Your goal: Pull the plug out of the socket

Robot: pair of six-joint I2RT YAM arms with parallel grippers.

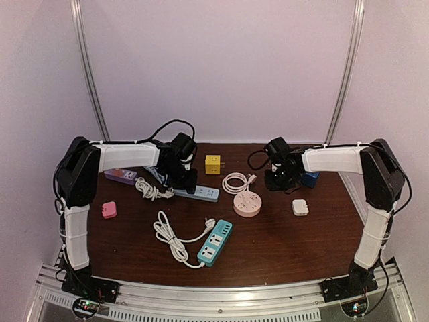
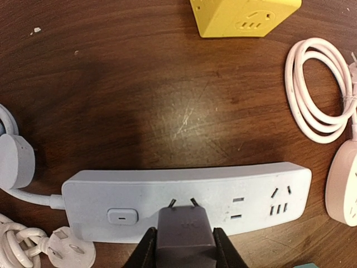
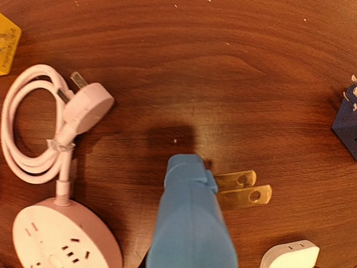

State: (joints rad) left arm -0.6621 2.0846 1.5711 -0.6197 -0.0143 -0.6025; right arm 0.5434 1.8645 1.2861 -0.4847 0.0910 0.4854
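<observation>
My left gripper (image 2: 186, 241) is shut on a grey plug (image 2: 185, 223), over the pale grey power strip (image 2: 184, 198). The plug's pins are hidden; I cannot tell whether they are still in the slots. In the top view the left gripper (image 1: 181, 173) stands over the strip (image 1: 201, 193). My right gripper (image 1: 280, 176) holds a blue plug (image 3: 189, 223) above the bare table, with its two brass pins (image 3: 245, 190) pointing right. That plug hides the right fingers.
A yellow cube socket (image 1: 212, 164) sits behind the strip. A pink round socket (image 1: 247, 203) with a coiled white cable (image 1: 234, 181) lies mid-table. A white adapter (image 1: 300, 207), a dark blue cube (image 1: 310, 179), a teal strip (image 1: 216, 243), a pink block (image 1: 108, 210) and a purple strip (image 1: 120, 176) lie around.
</observation>
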